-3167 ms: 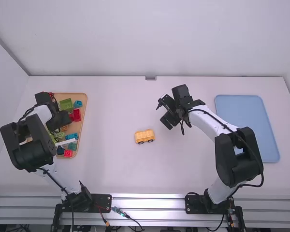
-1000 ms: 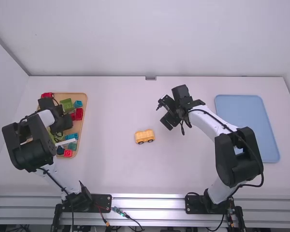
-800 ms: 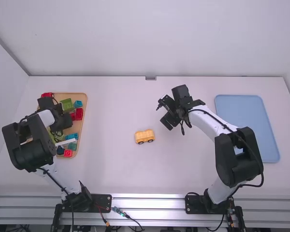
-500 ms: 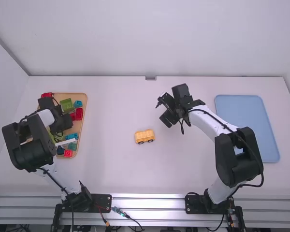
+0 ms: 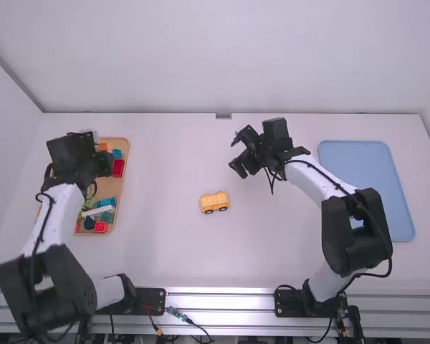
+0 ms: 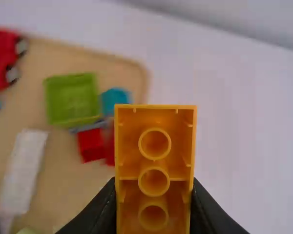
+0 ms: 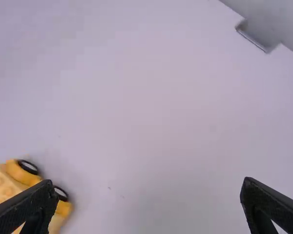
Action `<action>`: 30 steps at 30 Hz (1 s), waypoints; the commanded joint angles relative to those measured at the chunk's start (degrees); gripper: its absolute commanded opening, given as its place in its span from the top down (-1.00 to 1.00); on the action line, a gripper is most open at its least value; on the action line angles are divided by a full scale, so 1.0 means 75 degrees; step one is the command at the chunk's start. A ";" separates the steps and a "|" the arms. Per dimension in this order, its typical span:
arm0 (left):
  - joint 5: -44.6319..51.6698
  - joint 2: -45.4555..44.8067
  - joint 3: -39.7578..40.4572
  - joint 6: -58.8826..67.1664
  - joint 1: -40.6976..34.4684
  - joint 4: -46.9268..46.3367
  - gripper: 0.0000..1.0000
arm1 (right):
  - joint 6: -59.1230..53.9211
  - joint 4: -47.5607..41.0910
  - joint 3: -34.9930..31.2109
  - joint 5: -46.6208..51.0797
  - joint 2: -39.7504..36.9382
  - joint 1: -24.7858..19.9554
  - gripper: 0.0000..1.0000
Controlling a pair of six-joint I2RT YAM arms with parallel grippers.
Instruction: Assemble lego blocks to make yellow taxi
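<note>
So I've got the orange brick (image 6: 154, 168) pinched between the fingers of my left gripper (image 6: 154, 187), over the far end of the parts tray (image 5: 109, 188). Its hollow underside, three tubes in a row, faces my left wrist camera. My right gripper (image 7: 149, 187) has its fingers spread wide with nothing between them. The yellow car base (image 5: 215, 203) sits on its wheels on the table (image 5: 165, 158), roughly between my two arms.

I'd call this step bringing the brick over to the base, and IMO the stacking proper hasn't begun. Tips for doing it well: lift straight up before going sideways, so the brick doesn't clip the tray rim or the loose blocks. Then sort out the orientation while it's in the air, because those tubes have to point down and the long side has to run along the car. If my wrist can't turn that far, I'd set it down and regrip.

The base has wheels, so I bet it'll roll off if pushed at an angle. I'd brace it lightly with the right fingers, line up the studs, then press straight down. Don't squeeze too hard, or the brick may twist.
</note>
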 commanded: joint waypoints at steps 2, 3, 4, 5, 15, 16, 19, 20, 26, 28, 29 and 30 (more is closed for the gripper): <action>0.2478 -0.1034 -0.1058 0.0599 -0.0560 0.0476 0.97 | 0.0102 0.0108 0.0178 -0.2253 -0.0240 -0.0160 -0.98; 0.3012 -0.1457 -0.1478 0.0613 -0.0796 0.0817 0.97 | 0.0032 0.0192 0.0178 -0.2975 -0.0240 -0.0239 -0.98; 0.3239 -0.1702 -0.1711 0.0590 -0.0944 0.0989 0.97 | 0.0032 0.0219 0.0178 -0.3410 -0.0240 -0.0286 -0.98; 0.3408 -0.1984 -0.2017 0.0543 -0.1169 0.1213 0.97 | -0.0058 0.0239 0.0178 -0.4025 -0.0240 -0.0332 -0.98; 0.4970 -0.2197 -0.2891 0.0121 -0.2620 0.2627 0.97 | -0.0842 0.0277 0.0090 -0.7359 -0.0225 -0.0271 -0.98; 0.5212 -0.2043 -0.2903 -0.0022 -0.2704 0.2971 0.96 | -0.1026 0.0271 0.0041 -0.7501 -0.0225 -0.0207 -0.98; 0.6063 -0.1509 -0.2975 -0.0453 -0.2885 0.4381 0.97 | -0.1247 0.0539 -0.0119 -0.8113 -0.0225 -0.0163 -0.98; 0.6171 -0.1416 -0.3008 -0.0634 -0.2903 0.4705 0.97 | -0.1186 0.0691 -0.0152 -0.8329 -0.0225 -0.0181 -0.98; 0.6220 -0.0376 -0.3314 -0.2132 -0.3314 0.7505 0.96 | 0.0172 0.2005 -0.0254 -0.8536 -0.0225 -0.0256 -1.00; 0.6211 -0.0023 -0.3346 -0.2374 -0.3500 0.8202 0.97 | 0.0679 0.2361 -0.0254 -0.8504 -0.0225 -0.0210 -0.94; 0.6217 0.0111 -0.3346 -0.2441 -0.3555 0.8447 0.97 | 0.0982 0.2570 -0.0254 -0.8443 -0.0225 -0.0152 -0.93; 0.6214 0.0347 -0.3337 -0.2479 -0.3643 0.8846 0.97 | 0.1556 0.2847 -0.0254 -0.8195 -0.0225 -0.0079 -0.87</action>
